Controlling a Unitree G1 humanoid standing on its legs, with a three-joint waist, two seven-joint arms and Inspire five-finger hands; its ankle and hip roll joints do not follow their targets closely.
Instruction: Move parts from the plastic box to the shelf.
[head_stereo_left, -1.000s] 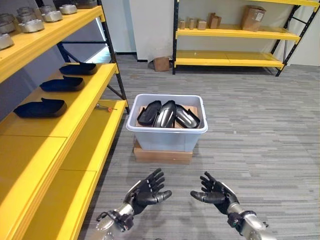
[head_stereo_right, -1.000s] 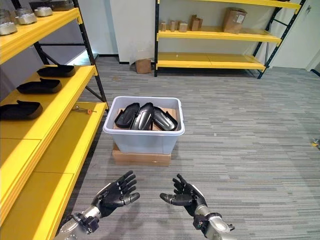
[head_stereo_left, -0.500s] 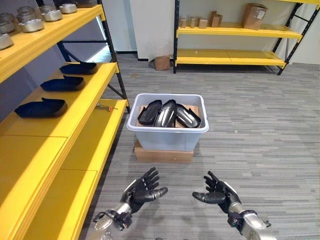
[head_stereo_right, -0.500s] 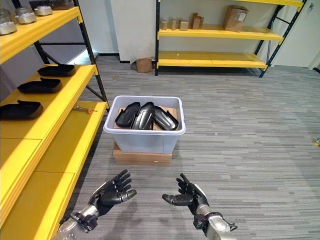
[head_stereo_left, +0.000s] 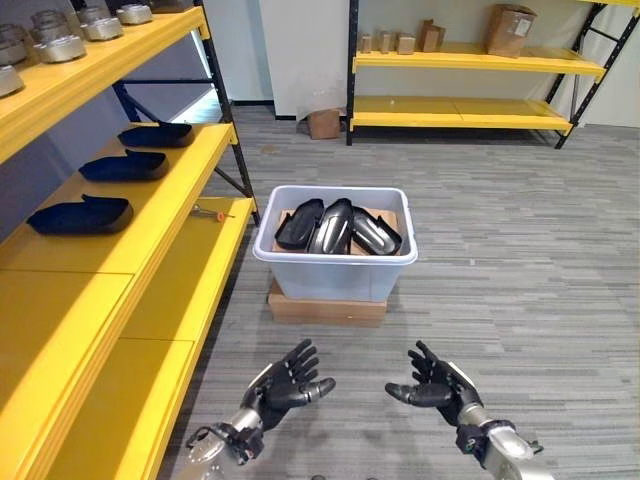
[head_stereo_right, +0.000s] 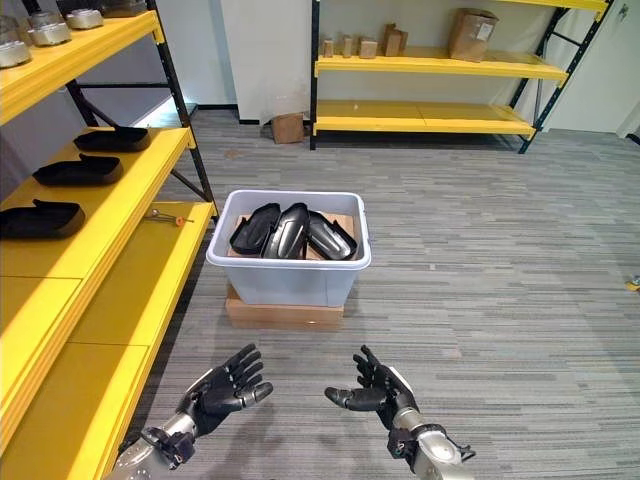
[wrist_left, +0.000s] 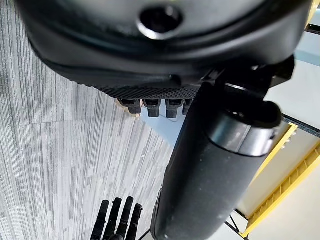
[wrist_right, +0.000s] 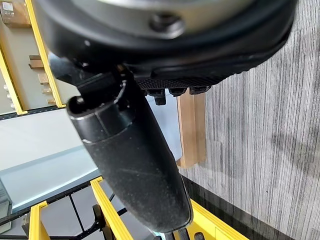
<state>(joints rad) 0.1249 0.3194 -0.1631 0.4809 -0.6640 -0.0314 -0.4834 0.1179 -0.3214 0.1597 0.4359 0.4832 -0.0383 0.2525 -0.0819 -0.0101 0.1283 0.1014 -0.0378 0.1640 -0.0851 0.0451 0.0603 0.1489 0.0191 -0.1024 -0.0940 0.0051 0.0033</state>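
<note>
Ahead, three dark moulded parts (head_stereo_left: 336, 227) are stacked in the white plastic box (head_stereo_left: 334, 270) on a cardboard base (head_stereo_left: 326, 309). Left hand (head_stereo_left: 285, 378) and right hand (head_stereo_left: 437, 380) are held empty, fingers spread. More parts (head_stereo_left: 80, 215) are laid on the yellow shelf (head_stereo_left: 150, 235) beside it.

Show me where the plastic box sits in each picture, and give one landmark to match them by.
Left eye view: plastic box at centre, on the floor.
Right eye view: left of centre.
Left wrist view: cannot tell.
Right wrist view: pale wall past the fingers.
Shared landmark: the cardboard base under it.
</note>
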